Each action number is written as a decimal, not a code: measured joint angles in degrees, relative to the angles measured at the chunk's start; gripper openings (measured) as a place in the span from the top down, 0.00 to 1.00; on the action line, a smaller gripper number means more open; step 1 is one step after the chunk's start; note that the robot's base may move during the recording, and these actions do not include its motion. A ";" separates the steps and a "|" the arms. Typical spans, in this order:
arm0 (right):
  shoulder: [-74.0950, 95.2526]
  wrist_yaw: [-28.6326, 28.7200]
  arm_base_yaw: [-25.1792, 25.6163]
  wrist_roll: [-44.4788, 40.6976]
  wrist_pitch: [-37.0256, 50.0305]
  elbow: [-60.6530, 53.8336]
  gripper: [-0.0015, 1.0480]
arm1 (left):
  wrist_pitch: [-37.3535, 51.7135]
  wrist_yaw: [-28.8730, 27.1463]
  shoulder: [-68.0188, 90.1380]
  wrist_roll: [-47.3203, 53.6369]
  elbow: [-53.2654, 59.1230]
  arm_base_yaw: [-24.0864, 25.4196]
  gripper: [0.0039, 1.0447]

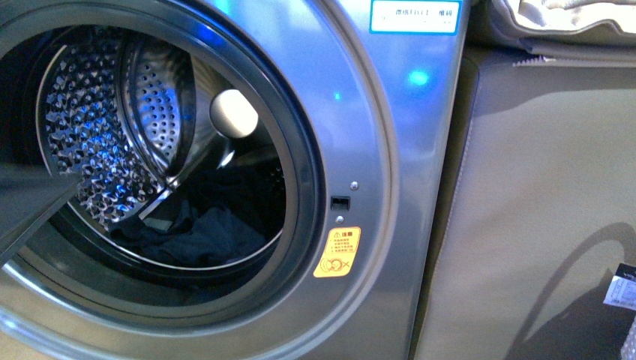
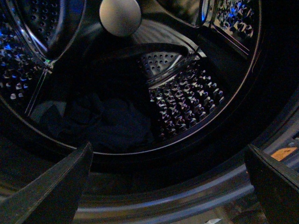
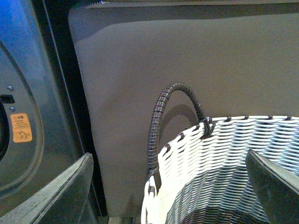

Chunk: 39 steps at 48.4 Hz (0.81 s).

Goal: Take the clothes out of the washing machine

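The grey washing machine [image 1: 390,150] fills the front view, its porthole open onto the perforated steel drum [image 1: 90,135]. The dark navy clothes [image 1: 202,232] lie limp at the drum's bottom. In the left wrist view the clothes [image 2: 107,123] sit beyond the door rim, and my left gripper [image 2: 170,186] is open and empty at the drum's mouth, apart from them. My right gripper [image 3: 170,186] is open and empty over the woven basket [image 3: 224,154]. A finger of my left gripper is seen at the left edge of the front view; my right gripper is not.
A white woven basket with a dark wrapped handle [image 3: 161,116] stands beside the machine against a brown-grey cushioned panel [image 1: 540,187]. An orange warning sticker [image 1: 337,252] and the door latch [image 1: 340,202] sit on the machine's front. A pale round knob [image 1: 234,113] is inside the drum.
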<state>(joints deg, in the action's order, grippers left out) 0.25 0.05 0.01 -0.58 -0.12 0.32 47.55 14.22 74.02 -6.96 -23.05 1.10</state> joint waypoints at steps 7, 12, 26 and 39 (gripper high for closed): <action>0.00 0.00 0.00 0.00 0.00 0.00 0.07 | 0.79 -1.31 11.34 2.12 -7.41 -1.86 0.06; 0.00 0.00 0.02 0.00 0.00 0.00 0.07 | 0.81 -2.29 17.86 2.91 -13.14 -2.47 0.06; 0.00 0.00 0.00 0.00 0.00 0.00 0.07 | -0.87 -3.78 27.52 4.26 -23.69 -3.52 0.06; 0.00 0.00 0.00 0.00 0.00 0.00 0.07 | -2.38 -5.22 35.98 5.77 -31.21 -4.59 0.06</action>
<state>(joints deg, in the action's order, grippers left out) 0.25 0.05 0.01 -0.58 -0.12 0.32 45.17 8.99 110.00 -1.19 -54.26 -3.49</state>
